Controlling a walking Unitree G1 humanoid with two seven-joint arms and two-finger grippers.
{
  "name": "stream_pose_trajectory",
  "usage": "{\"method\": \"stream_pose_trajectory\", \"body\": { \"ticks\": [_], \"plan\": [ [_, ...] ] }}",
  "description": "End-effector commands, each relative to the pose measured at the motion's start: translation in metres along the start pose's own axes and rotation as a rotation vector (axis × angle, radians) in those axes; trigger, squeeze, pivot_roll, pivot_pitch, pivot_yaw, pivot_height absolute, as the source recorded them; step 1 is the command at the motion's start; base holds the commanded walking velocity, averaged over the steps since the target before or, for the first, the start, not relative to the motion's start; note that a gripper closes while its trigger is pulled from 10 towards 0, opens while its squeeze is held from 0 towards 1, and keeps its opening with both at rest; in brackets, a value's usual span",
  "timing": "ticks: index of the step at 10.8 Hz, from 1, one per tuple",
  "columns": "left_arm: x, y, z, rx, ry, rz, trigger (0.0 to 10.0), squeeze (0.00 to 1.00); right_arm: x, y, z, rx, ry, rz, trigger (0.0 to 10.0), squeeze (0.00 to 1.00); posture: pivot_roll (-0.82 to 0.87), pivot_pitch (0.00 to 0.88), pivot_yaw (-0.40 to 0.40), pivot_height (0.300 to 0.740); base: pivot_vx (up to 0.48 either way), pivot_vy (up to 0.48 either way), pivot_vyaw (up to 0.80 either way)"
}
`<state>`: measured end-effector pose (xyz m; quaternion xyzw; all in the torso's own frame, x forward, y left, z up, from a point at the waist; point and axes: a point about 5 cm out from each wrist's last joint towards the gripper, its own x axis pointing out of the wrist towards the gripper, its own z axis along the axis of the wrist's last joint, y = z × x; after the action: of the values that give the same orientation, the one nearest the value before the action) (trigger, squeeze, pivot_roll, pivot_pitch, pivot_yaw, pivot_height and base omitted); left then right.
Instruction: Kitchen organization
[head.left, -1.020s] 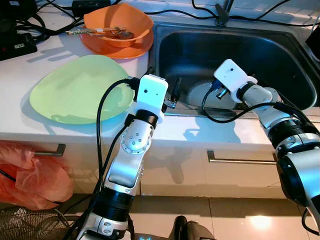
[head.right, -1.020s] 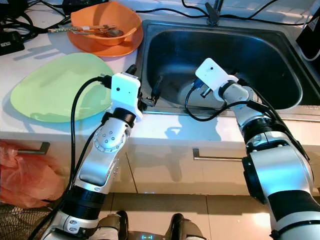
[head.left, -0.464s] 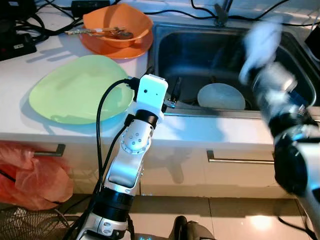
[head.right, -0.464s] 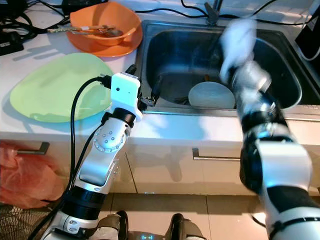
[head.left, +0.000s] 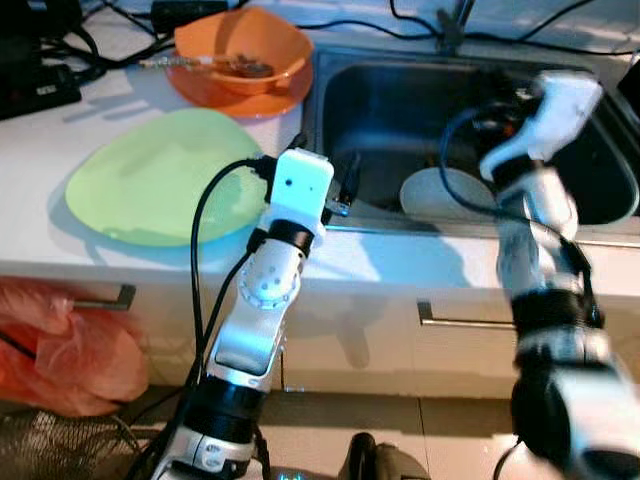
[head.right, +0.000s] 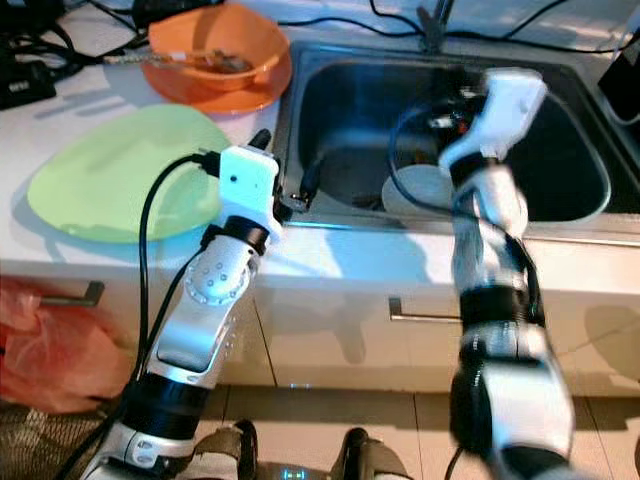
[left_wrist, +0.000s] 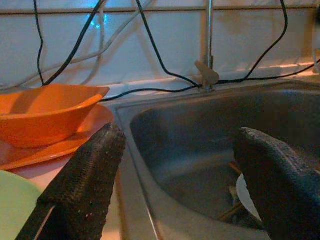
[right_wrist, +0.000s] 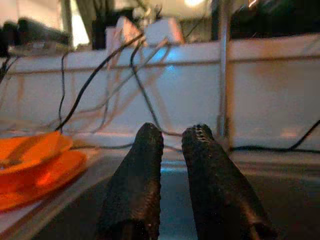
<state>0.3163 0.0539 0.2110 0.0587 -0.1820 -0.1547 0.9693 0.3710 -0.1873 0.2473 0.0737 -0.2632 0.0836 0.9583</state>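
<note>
Over the steel sink (head.left: 600, 205) the right hand (right_wrist: 172, 145) is raised, its two black fingers nearly together and gripping nothing. One white plate (head.left: 448, 195) lies on the sink bottom. At the sink's near left edge the left hand (left_wrist: 175, 170) hangs with its fingers spread wide, empty. On the white tabletop (head.left: 40, 150) sit one green plate (head.left: 160, 175) and one orange bowl (head.left: 245, 45) on one orange plate (head.left: 200, 85), utensils resting in the bowl.

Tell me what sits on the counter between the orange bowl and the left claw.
The big green plate lies on the counter there, in front of the orange bowl and beside the left claw, which hovers open at the sink's rim; the left eye view shows it.
</note>
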Motion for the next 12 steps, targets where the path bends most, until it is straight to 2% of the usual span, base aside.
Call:
{"method": "stream_pose_trajectory", "body": {
  "ticks": [1, 2, 4, 9, 11, 12],
  "plan": [
    [-0.003, 0.002, 0.000, -0.004, -0.004, 0.012, 10.0, 0.00, -0.008, -0.003, 0.003, 0.020, -0.035, -0.032, 10.0, 0.00, 0.14, 0.189, -0.049, 0.740, 0.000, 0.000, 0.00],
    [-0.003, 0.008, 0.000, -0.001, -0.010, 0.030, 10.0, 0.00, -0.025, 0.000, 0.003, 0.035, -0.044, -0.047, 10.0, 0.00, 0.14, 0.191, -0.045, 0.740, 0.000, 0.000, 0.00],
    [-0.004, 0.011, 0.000, 0.000, -0.010, 0.039, 10.0, 0.00, -0.031, 0.002, 0.005, 0.047, -0.039, -0.060, 10.0, 0.00, 0.14, 0.191, -0.045, 0.740, 0.000, 0.000, 0.00],
    [-0.007, 0.012, -0.004, -0.006, -0.008, 0.054, 10.0, 0.00, -0.071, 0.024, -0.023, 0.130, 0.074, -0.099, 10.0, 0.00, 0.13, 0.192, -0.044, 0.740, 0.000, 0.000, 0.00],
    [-0.007, 0.011, -0.004, -0.011, -0.009, 0.052, 10.0, 0.00, -0.078, 0.030, -0.031, 0.138, 0.114, -0.100, 10.0, 0.00, 0.13, 0.192, -0.043, 0.740, 0.000, 0.000, 0.00],
    [-0.008, 0.011, -0.005, -0.015, -0.009, 0.052, 10.0, 0.00, -0.081, 0.032, -0.035, 0.171, 0.137, -0.090, 10.0, 0.00, 0.13, 0.192, -0.044, 0.740, 0.000, 0.000, 0.00]
  ]
}}
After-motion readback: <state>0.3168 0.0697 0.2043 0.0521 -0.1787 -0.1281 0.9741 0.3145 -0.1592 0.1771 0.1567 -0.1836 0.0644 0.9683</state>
